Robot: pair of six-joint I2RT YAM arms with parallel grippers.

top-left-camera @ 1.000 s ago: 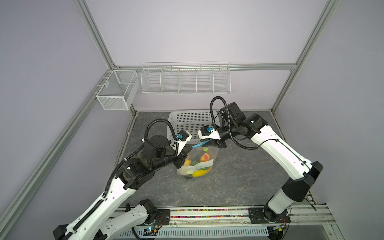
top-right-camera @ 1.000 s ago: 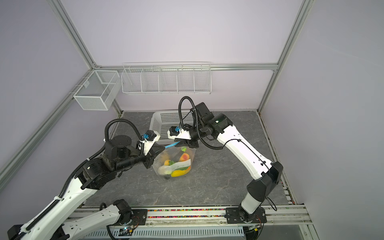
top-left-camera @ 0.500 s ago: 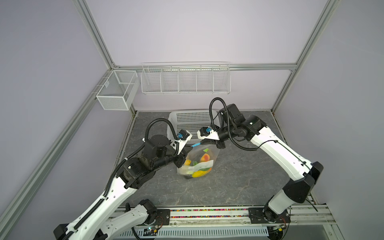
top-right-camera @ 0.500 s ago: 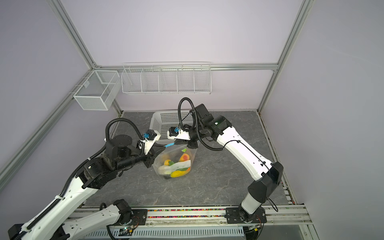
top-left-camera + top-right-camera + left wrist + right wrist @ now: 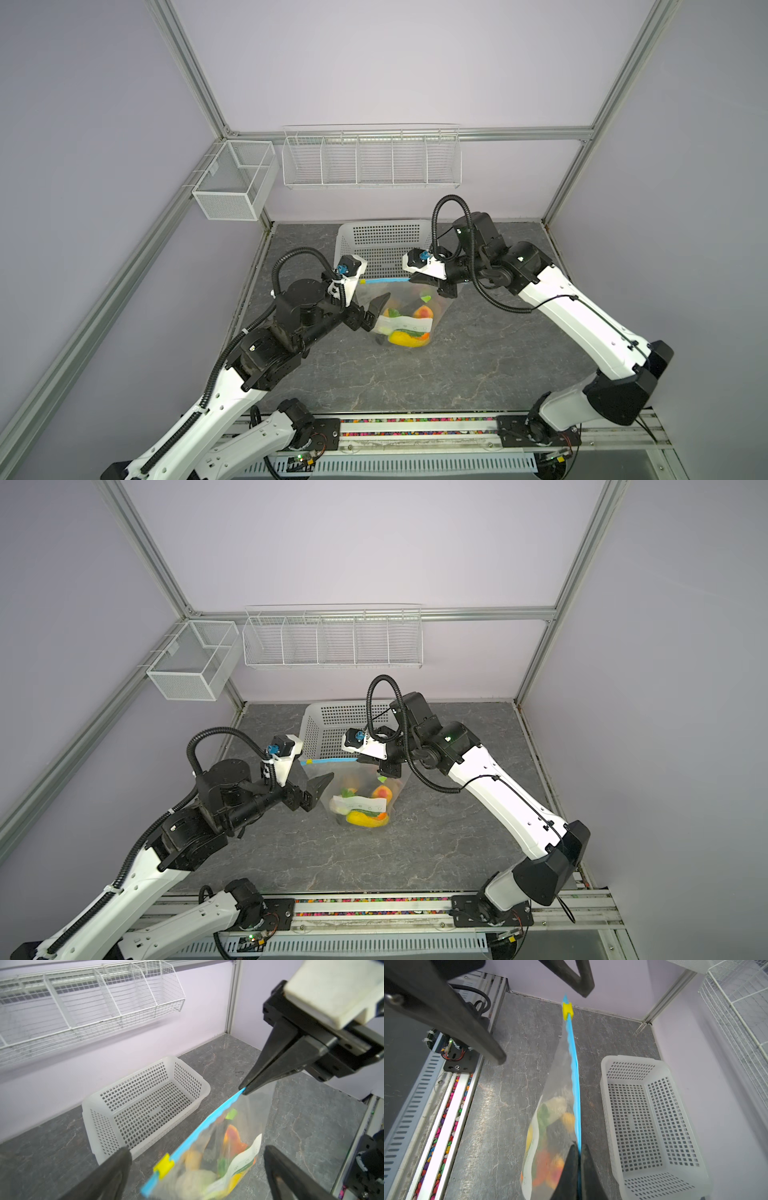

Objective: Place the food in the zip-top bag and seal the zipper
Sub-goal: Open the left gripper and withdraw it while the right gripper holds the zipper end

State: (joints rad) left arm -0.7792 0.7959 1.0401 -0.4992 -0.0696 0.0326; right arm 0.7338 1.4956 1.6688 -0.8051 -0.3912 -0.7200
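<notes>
Clear zip-top bag point(image 5: 556, 1084) of food point(image 5: 405, 338), middle of counter point(image 5: 478, 365): right claw point(image 5: 247, 1087) pinches the zipper point(image 5: 574, 1068) tight at its end; left claw point(image 5: 197, 1149) gapes wide, empty, flanking the yellow slider point(image 5: 164, 1165).

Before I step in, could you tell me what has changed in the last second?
The left gripper opened, letting go of the zipper at its yellow slider. The right gripper still pinches the other end, holding up the zip-top bag with the food; the perforated basket has not moved.
</notes>
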